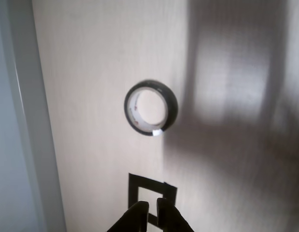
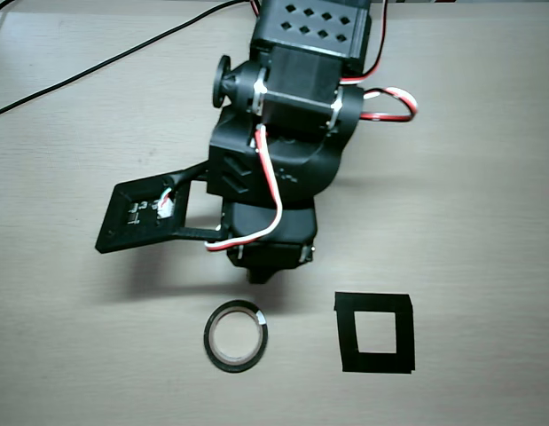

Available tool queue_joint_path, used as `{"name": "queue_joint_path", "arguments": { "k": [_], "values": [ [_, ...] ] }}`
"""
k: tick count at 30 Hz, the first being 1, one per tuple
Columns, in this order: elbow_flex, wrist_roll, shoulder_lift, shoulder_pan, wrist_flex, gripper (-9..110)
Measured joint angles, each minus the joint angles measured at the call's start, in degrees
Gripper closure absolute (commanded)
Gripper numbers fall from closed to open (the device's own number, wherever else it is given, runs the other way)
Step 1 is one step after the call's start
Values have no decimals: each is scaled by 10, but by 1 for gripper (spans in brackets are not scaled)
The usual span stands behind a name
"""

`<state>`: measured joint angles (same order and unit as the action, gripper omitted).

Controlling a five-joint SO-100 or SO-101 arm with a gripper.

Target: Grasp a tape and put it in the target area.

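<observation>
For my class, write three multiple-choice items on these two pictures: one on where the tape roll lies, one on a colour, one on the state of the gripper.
1. In the overhead view, the dark-rimmed ring-shaped tape roll lies
A. inside the square
B. left of the square, apart from it
C. on the arm

2. The hollow square outline of tape strips on the tan wooden table is
A. black
B. red
C. white

3. In the wrist view, the black two-finger gripper is
A. clamped on the roll
B. wide open
C. nearly shut and empty

Key: 1 B, bare table separates them; 2 A, its strips are black; 3 C, only a narrow gap shows, with nothing between its fingertips.
</observation>
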<state>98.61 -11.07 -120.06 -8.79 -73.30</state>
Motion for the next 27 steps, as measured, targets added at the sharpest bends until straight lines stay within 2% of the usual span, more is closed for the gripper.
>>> {"name": "queue_joint_path", "arguments": {
  "k": [27],
  "values": [
    [30,-15,-18,15,4,101]
  ]
}}
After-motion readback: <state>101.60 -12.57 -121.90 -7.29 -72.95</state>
